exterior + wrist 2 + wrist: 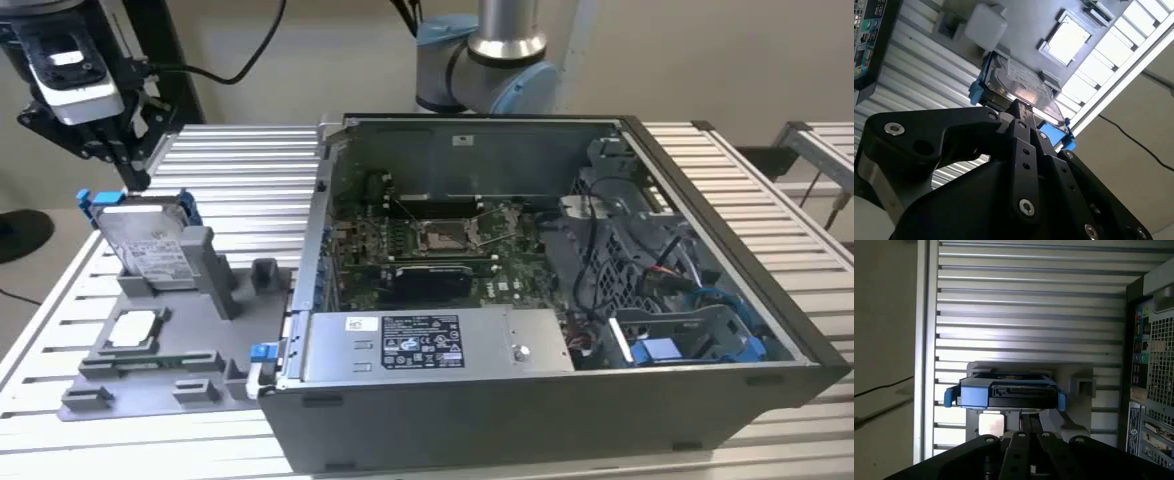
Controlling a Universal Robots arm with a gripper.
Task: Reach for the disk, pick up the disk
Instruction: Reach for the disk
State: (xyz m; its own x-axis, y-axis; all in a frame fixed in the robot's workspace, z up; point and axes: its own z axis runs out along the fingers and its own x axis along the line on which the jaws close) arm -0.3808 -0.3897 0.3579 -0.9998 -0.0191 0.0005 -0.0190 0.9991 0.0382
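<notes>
Slatted table (240, 150) carries an open computer case (534, 400). Grey fixture tray (160, 380) sits at the exterior view's left of it. The disk (144, 240) stands on edge in the tray's holder, blue frame uppermost, label facing out. Gripper (131, 178) hangs just above the disk's top edge, apart from it. In the second wrist view its fingers (1026, 135) lie pressed together, holding nothing. Small square chip (134, 328) lies flat on the tray.
</notes>
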